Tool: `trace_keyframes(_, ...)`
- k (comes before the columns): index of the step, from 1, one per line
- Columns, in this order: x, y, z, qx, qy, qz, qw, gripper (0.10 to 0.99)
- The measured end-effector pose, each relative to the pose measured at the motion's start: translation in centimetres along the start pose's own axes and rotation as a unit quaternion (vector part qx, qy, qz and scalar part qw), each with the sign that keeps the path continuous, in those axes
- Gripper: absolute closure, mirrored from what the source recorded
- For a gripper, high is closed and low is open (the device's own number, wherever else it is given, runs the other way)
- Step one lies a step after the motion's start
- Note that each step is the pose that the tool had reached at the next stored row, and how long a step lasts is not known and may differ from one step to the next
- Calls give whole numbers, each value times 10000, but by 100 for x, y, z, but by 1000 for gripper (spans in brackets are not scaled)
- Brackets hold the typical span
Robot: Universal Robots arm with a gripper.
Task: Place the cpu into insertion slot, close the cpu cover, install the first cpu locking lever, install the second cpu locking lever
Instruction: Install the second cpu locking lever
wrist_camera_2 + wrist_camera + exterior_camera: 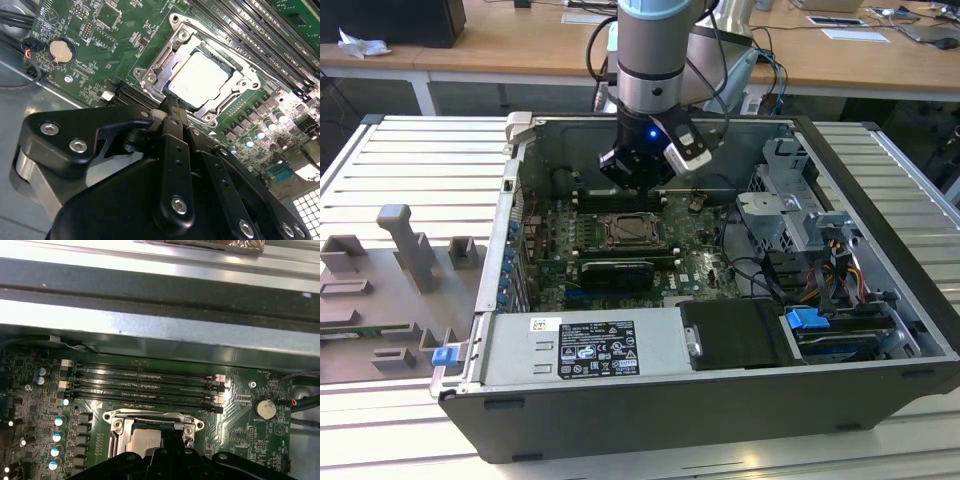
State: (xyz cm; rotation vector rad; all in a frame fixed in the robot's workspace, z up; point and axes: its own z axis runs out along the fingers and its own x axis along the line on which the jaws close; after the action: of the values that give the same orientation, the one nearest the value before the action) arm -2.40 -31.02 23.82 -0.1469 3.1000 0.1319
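An open dark grey computer case [880,190] lies on its side on a ribbed metal table [400,170]. Inside it, a green motherboard [690,255] fills the floor, with a tangle of black cables [750,265] and a grey drive cage [790,200] toward the exterior view's right and a labelled silver power supply box [585,345] along the near wall.

The black gripper [172,107] hangs over the board just beside the square silver-rimmed insertion slot [635,232]. In the second wrist view its thin black fingers [175,120] come together to a closed tip at the socket's edge, grasping nothing that can be seen. The gripper's body covers the near part of the socket in the first wrist view.

The small square cpu [200,80] with its pale metal face lies flat in the slot, framed by the thin silvery cpu cover [220,50] lying down around it. Whether the levers are latched is hard to tell.

Long narrow black memory slots [145,385] run just beside the socket, and a round silver coin battery [265,409] sits near them.
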Motion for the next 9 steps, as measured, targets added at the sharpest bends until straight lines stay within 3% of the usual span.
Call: trace_keyframes(9,0,-5,-32,1,0,0,10000,980)
